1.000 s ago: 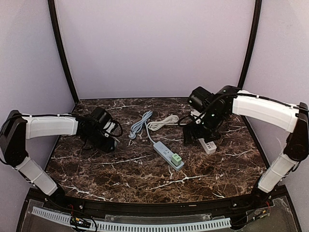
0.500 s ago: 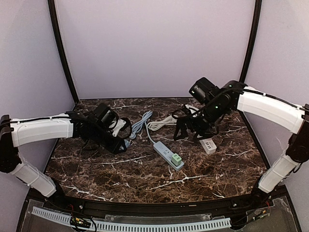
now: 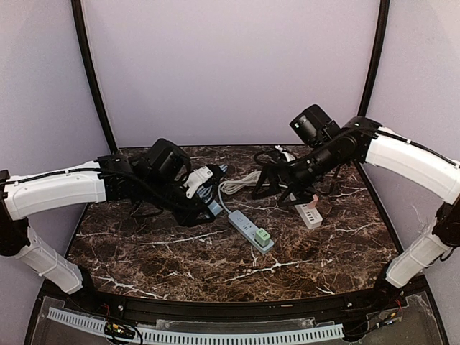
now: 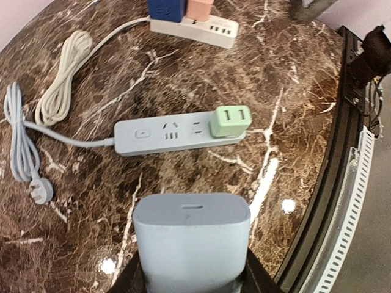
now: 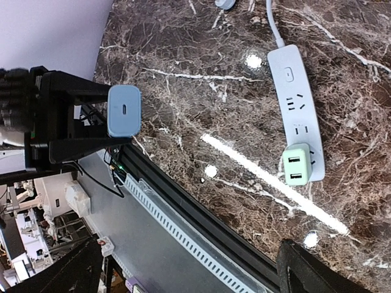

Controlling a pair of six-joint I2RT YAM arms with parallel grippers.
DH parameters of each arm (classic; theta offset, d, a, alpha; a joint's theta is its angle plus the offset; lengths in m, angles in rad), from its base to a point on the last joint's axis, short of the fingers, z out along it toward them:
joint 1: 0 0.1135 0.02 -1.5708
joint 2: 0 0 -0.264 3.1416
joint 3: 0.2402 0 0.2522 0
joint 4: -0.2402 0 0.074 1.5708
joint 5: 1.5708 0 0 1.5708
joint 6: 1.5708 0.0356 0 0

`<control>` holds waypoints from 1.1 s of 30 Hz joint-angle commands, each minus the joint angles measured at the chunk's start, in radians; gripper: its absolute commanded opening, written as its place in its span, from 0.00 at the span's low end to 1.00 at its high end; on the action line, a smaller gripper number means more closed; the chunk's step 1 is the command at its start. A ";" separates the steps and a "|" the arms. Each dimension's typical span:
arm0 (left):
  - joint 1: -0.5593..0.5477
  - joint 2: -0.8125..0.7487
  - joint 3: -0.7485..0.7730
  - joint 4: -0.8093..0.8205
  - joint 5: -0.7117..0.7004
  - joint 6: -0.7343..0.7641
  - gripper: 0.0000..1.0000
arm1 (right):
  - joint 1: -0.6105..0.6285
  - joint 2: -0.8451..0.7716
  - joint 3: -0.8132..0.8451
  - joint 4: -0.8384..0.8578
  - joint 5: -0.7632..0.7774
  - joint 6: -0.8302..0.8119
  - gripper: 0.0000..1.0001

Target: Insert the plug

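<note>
Left gripper [image 3: 206, 201] is seen clamped on a blue-grey charger [image 4: 191, 241], which is gripped by its lower sides with its flat end face turned up toward the wrist camera. The left arm is stretched low across the marble table [image 3: 144, 251] toward the centre. The charger is carried above the tabletop near the cable end of the grey power strip [image 3: 251, 231], apart from it. Compared with a second ago, the left arm has been swung markedly rightward, from the left part of the table to the strip.

The strip is laid diagonally at the table's middle. A green adapter [image 3: 262, 235] is plugged into its near end, and a socket beside that is left uncovered. A grey cable [image 3: 207, 183] and a white coiled cable [image 3: 241, 183] are laid behind the strip.

Further right, the right gripper [image 5: 183, 271] is held spread wide, with nothing between its fingers [image 5: 308, 268]. The right arm is reached leftward above the far right of the table. A white power strip [image 3: 309, 215], fitted with a blue adapter [image 4: 165, 7] and a pink adapter [image 4: 200, 7], is found just beside it. Since the earliest frame, the right gripper has been lifted off that white strip and shifted left.
</note>
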 commanded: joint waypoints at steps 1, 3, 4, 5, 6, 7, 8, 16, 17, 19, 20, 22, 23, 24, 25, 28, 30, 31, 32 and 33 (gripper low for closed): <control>-0.043 0.012 0.064 -0.012 0.045 0.077 0.01 | -0.007 -0.025 -0.015 0.046 -0.077 0.019 0.99; -0.060 0.017 0.084 -0.006 0.047 0.094 0.01 | -0.008 -0.030 -0.016 0.048 -0.102 0.021 0.99; -0.067 0.023 0.090 0.000 0.046 0.101 0.01 | -0.011 -0.032 -0.017 0.051 -0.114 0.023 0.98; -0.080 0.026 0.100 0.005 0.048 0.117 0.01 | -0.013 -0.035 -0.021 0.056 -0.138 0.025 0.98; -0.087 0.026 0.104 0.016 0.048 0.125 0.01 | -0.015 -0.039 -0.024 0.062 -0.155 0.030 0.98; -0.100 0.029 0.112 0.026 0.047 0.140 0.01 | -0.018 -0.042 -0.028 0.067 -0.170 0.033 0.98; -0.105 0.033 0.115 0.029 0.046 0.149 0.01 | -0.022 -0.047 -0.031 0.074 -0.185 0.037 0.97; -0.142 0.095 0.195 0.051 0.031 0.186 0.01 | -0.029 -0.074 -0.082 0.134 -0.293 0.096 0.93; -0.145 0.106 0.201 0.057 0.028 0.191 0.01 | -0.029 -0.078 -0.089 0.142 -0.297 0.111 0.93; -0.155 0.120 0.215 0.067 0.020 0.200 0.01 | -0.029 -0.082 -0.099 0.162 -0.304 0.134 0.92; -0.161 0.125 0.225 0.070 0.013 0.203 0.01 | -0.029 -0.082 -0.103 0.169 -0.308 0.144 0.91; -0.168 0.136 0.234 0.080 0.009 0.209 0.01 | -0.029 -0.081 -0.109 0.176 -0.307 0.160 0.90; -0.171 0.140 0.238 0.088 0.007 0.210 0.01 | -0.029 -0.080 -0.112 0.179 -0.304 0.163 0.89; -0.175 0.144 0.244 0.091 0.009 0.212 0.01 | -0.029 -0.080 -0.116 0.184 -0.302 0.170 0.89; -0.177 0.147 0.248 0.094 0.011 0.213 0.01 | -0.029 -0.079 -0.124 0.189 -0.302 0.175 0.88; -0.187 0.162 0.268 0.095 0.018 0.219 0.01 | -0.029 -0.079 -0.143 0.209 -0.301 0.192 0.84; -0.190 0.167 0.278 0.096 0.022 0.217 0.01 | -0.030 -0.083 -0.157 0.226 -0.303 0.205 0.82; -0.190 0.169 0.281 0.096 0.023 0.216 0.01 | -0.029 -0.084 -0.163 0.236 -0.303 0.210 0.81; -0.192 0.173 0.286 0.096 0.024 0.215 0.01 | -0.029 -0.085 -0.166 0.241 -0.303 0.214 0.79; -0.193 0.175 0.291 0.096 0.025 0.215 0.01 | -0.029 -0.084 -0.169 0.245 -0.304 0.216 0.78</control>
